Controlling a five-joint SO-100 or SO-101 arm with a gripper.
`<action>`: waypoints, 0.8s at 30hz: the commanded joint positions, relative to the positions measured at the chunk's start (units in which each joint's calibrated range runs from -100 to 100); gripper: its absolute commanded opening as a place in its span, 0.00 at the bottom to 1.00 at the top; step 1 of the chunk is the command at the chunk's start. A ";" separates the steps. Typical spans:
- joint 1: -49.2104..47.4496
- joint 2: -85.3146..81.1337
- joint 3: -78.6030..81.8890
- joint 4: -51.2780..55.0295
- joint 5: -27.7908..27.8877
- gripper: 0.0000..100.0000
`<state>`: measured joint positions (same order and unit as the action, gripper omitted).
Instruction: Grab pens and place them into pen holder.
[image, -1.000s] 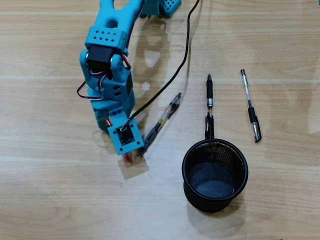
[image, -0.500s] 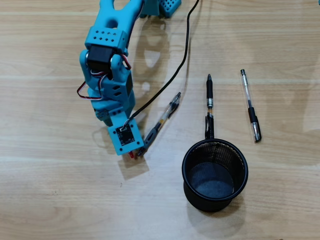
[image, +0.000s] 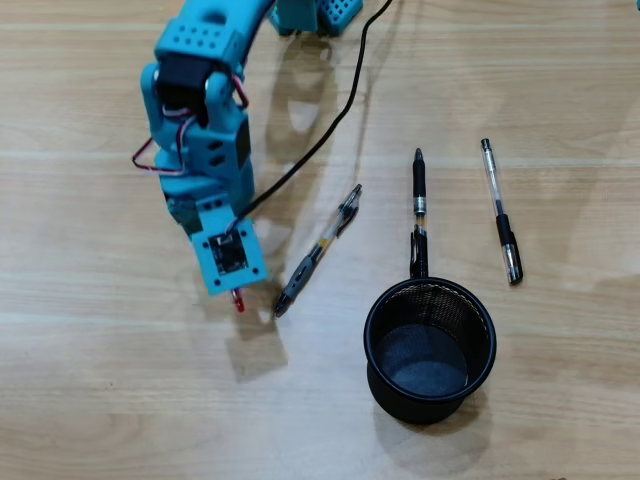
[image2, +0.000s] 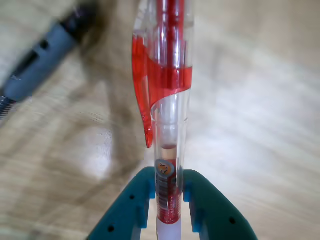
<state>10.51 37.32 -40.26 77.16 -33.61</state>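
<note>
Zero pens in your pen holder (image: 430, 350) yet: tool (image2: 169, 197) clamps the red pen (image2: 167, 100); three others lie on the bench (image: 560, 80).

The overhead view is bright and sharp — soft glare streaks the wooden table (image: 560, 90), with faint shadows beside the arm. The wrist view is motion-blurred — only the red pen (image2: 167, 100) stays crisp.
</note>
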 joint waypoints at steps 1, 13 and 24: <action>-1.11 -10.48 -1.70 -0.32 0.06 0.02; -10.74 -30.14 2.09 -9.45 -0.40 0.02; -18.73 -50.05 50.49 -61.19 -5.02 0.02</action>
<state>-6.27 -6.19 -1.55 31.66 -37.09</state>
